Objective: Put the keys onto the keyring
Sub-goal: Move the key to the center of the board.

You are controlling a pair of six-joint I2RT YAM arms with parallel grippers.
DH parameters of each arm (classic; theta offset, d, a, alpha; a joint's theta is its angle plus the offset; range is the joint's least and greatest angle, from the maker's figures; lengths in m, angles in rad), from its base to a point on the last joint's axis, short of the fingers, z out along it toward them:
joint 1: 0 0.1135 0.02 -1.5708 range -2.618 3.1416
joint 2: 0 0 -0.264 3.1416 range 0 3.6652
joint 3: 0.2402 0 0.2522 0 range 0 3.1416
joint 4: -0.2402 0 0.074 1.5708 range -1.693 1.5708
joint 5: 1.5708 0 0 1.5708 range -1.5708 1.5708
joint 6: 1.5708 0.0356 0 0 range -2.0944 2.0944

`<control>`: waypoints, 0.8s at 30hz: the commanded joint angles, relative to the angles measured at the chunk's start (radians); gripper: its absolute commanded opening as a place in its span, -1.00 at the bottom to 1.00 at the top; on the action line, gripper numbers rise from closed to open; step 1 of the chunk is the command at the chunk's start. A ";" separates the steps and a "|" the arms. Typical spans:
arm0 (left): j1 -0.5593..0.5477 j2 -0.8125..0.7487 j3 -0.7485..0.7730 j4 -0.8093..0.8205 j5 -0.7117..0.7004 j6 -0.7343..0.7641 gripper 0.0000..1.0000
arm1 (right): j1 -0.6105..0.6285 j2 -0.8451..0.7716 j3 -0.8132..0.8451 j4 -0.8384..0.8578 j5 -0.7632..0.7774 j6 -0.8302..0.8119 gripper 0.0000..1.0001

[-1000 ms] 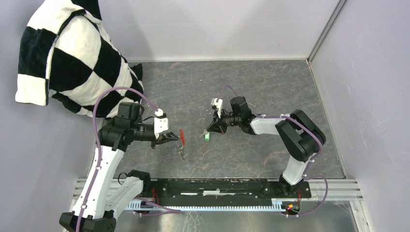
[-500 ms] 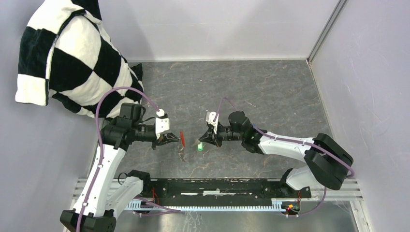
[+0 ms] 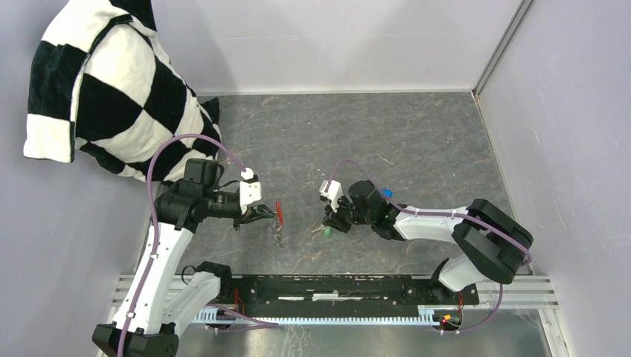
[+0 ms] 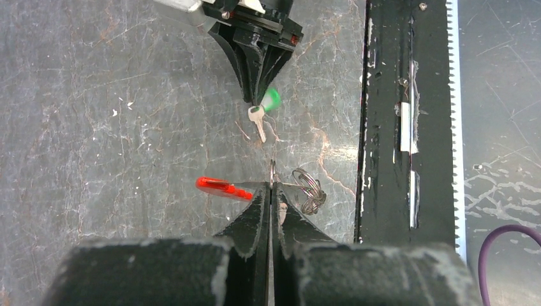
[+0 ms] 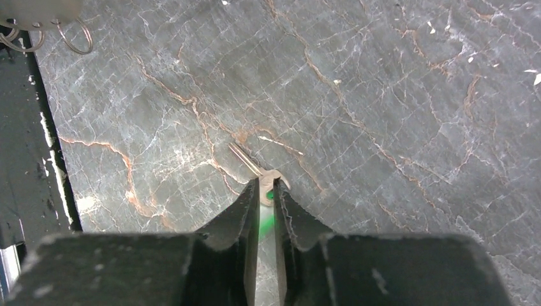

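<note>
Green key [image 4: 263, 111] near keyring [image 4: 314, 201], black rail [image 4: 383, 127] beside

Pale lilac walls [image 3: 335, 37] enclose a grey marbled table [image 3: 417, 134]; a black-and-white checkered cushion [image 3: 104, 89] slumps over its far left corner, and a black rail [image 3: 335, 286] lines its near edge.

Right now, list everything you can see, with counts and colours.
green key: 1, green head, table centre
blue key: 1, blue head, right of centre
keyring: 1, metal, red tag, left of centre
pillow: 1, black-and-white checked, far left corner
table: 1, grey marbled
rail: 1, black, near edge
cables: several, purple, both sides
left fingers: 2, black, shut on keyring
right fingers: 2, black, narrowly apart around green key's head
</note>
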 commanded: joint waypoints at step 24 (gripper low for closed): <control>0.001 -0.025 0.026 0.005 0.011 -0.027 -0.95 | 0.008 -0.178 -0.024 -0.020 0.304 0.279 0.31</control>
